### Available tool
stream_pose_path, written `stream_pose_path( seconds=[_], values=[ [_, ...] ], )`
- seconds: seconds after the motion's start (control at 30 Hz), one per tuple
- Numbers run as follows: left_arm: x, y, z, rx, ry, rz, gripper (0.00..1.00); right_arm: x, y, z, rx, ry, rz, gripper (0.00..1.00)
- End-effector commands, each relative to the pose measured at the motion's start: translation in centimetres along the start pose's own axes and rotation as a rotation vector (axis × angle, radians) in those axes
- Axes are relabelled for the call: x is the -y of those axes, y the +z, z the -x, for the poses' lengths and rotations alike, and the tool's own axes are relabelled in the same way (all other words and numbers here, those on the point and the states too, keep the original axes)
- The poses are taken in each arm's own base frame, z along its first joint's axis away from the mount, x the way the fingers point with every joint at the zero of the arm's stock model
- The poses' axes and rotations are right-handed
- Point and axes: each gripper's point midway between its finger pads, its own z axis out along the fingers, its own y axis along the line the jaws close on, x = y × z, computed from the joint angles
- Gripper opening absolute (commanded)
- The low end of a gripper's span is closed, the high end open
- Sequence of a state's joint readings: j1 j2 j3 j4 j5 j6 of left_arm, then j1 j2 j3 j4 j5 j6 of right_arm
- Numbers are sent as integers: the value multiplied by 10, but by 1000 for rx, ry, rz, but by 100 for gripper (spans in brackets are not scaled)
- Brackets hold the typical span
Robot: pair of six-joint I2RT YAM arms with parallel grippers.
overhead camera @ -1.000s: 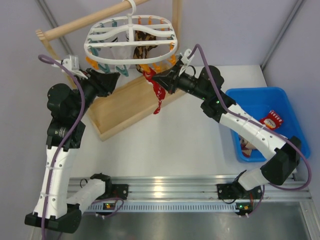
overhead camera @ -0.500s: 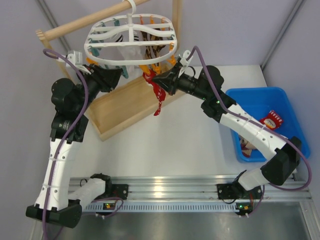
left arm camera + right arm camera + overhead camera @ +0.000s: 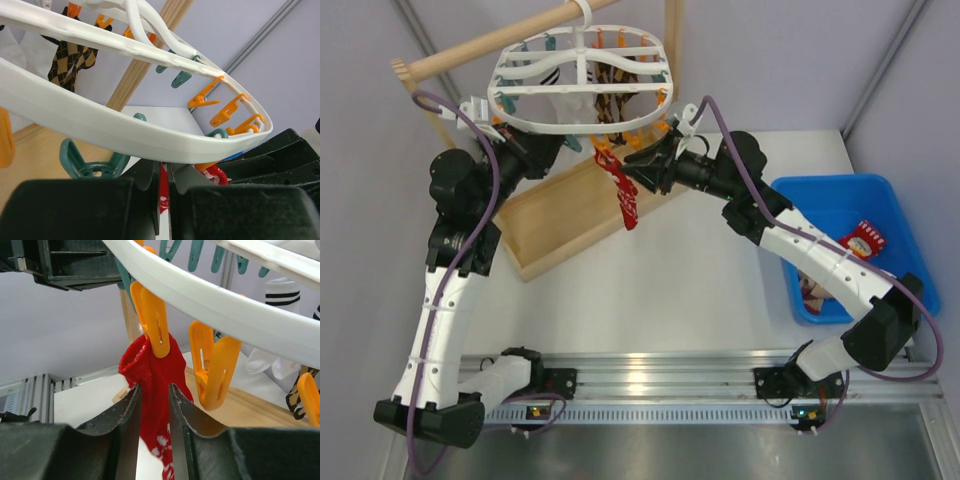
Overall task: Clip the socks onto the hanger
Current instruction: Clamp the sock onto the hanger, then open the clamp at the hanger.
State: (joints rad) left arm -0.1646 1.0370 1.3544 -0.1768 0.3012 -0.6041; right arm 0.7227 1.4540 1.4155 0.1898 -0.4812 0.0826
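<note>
While the red sock (image 3: 155, 370) is held by an orange clip (image 3: 152, 320) at 6 o'clock on the hanger (image 3: 210, 295) rim, the right gripper (image 3: 153, 390) is seen with jaws slightly parted around the red sock, and the left gripper (image 3: 164, 172), at 7 o'clock under the rim, is closed

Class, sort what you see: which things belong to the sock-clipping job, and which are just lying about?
Belongs to the job:
red sock
white hanger
orange clip on that sock
red-and-white sock waiting in the bin

Just lying about:
wooden tray
wooden rod
blue bin
</note>
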Motion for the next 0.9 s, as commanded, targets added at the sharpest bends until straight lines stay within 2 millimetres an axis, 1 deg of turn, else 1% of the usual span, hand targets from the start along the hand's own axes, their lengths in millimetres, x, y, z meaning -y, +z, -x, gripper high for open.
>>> stream_pose_path(
  seconds=[0.0,0.13,0.17,0.2,0.27,0.3,0.33,0.37,0.6,0.63,0.7,0.73,0.8,0.83,0.87],
  values=[
    [21,-4,18,46,10,-65,0,-22,-9,50,104,-90,73,28],
    [22,-5,18,43,7,-65,0,-29,-9,65,140,-146,81,31],
    [21,-5,17,36,4,-60,0,-35,-8,70,152,-148,89,31],
    [22,-5,16,32,3,-58,0,-38,-7,72,160,-196,91,31],
    [20,-5,16,27,5,-50,0,-44,-5,77,171,-232,82,32],
    [19,-5,14,19,5,-44,0,-55,-4,80,182,-261,97,32],
    [19,-6,13,12,6,-41,0,-71,-1,87,217,-281,112,32],
    [19,-6,12,11,5,-40,0,-71,-1,88,217,-281,112,32],
    [16,-7,10,5,8,-30,0,-98,20,92,263,-247,188,34],
    [17,-7,12,9,8,-33,0,-99,27,89,262,-240,194,34],
    [20,-7,11,1,5,-46,0,-98,33,82,254,-223,193,34],
    [21,-8,12,3,5,-49,0,-92,40,71,237,-223,176,34],
    [24,-8,11,-6,8,-62,0,-80,47,62,225,-212,120,35],
    [24,-9,10,-11,7,-64,0,-73,51,52,208,-214,106,36],
    [24,-8,9,-14,9,-68,0,-70,52,53,224,-227,97,36]
  ],
)
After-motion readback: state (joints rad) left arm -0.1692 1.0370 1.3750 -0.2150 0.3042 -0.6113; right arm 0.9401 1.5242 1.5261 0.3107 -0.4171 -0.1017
